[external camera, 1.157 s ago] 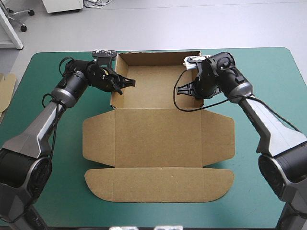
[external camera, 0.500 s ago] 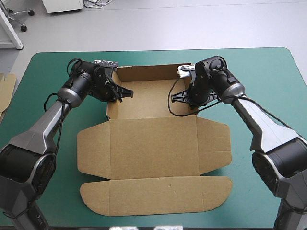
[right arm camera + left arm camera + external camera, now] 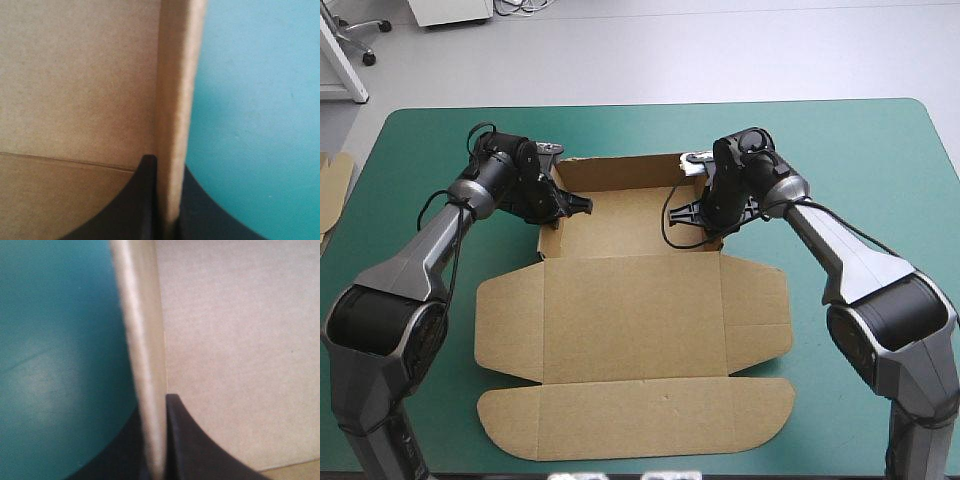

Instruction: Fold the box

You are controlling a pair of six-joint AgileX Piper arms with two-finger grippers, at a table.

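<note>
The big teal-green table (image 3: 880, 160) has the brown box (image 3: 630, 310) lying in its middle. The box's back walls stand up and its front flaps lie flat. The left gripper (image 3: 568, 205) pinches the left wall tight. The right gripper (image 3: 698, 212) pinches the right wall tight.

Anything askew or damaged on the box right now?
Slightly askew: the box sits turned against the near edge of the table, the lid's right end farther from it. No tears visible. Left end effector and right end effector each clamp a side wall.
</note>
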